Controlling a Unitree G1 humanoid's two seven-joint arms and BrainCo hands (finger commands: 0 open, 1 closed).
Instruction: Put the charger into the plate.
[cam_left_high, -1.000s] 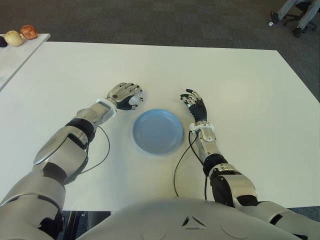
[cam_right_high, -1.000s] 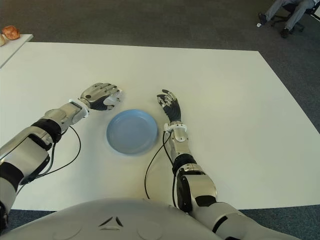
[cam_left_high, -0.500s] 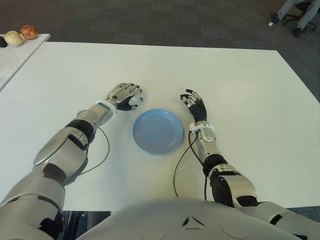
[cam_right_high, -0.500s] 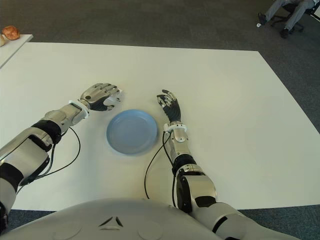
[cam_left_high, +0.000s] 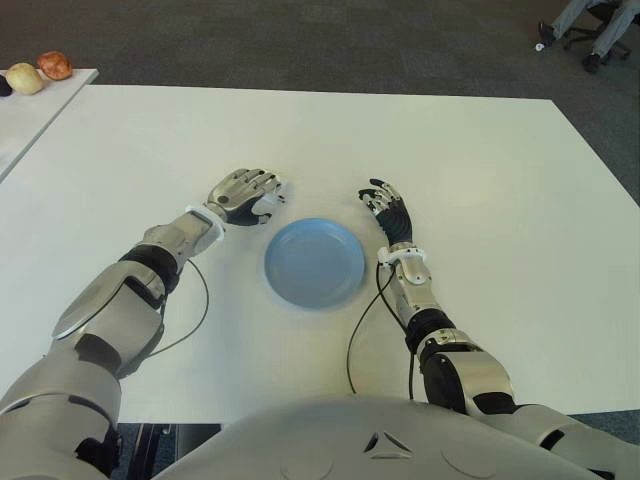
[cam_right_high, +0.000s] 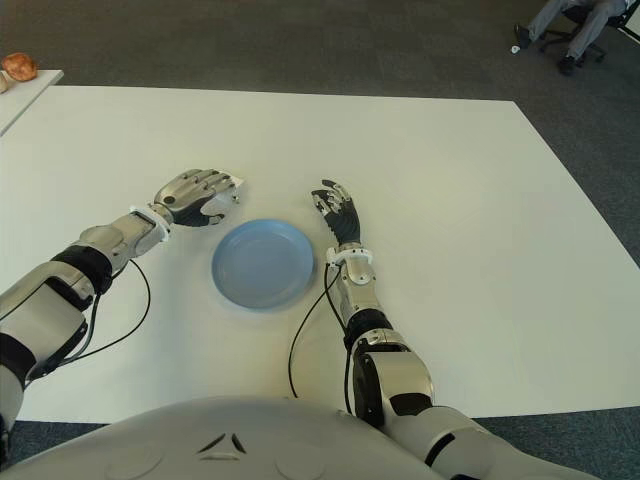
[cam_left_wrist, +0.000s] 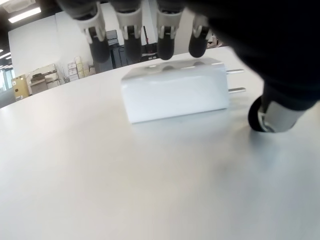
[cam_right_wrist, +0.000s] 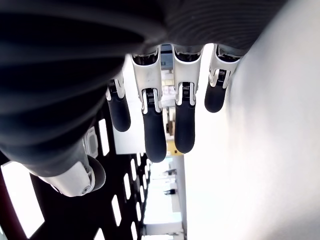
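The white charger (cam_left_wrist: 175, 92) lies flat on the white table (cam_left_high: 480, 170), its two prongs toward the thumb. My left hand (cam_left_high: 246, 193) arches over it just left of the blue plate (cam_left_high: 314, 262). In the left wrist view its fingertips (cam_left_wrist: 165, 49) reach the charger's far top edge, while the thumb (cam_left_wrist: 270, 117) stands a little apart from the prongs, so the hand is not closed on it. The plate holds nothing. My right hand (cam_left_high: 388, 208) shows just right of the plate, fingers partly curled and holding nothing.
A second white table at the far left carries round fruit-like items (cam_left_high: 26, 76). A person's legs and a chair base (cam_left_high: 590, 30) are on the dark carpet at the far right. Thin black cables (cam_left_high: 360, 320) trail from both wrists across the table.
My left hand and forearm have shifted slightly to the left, away from the plate. The right hand and the plate have stayed put.
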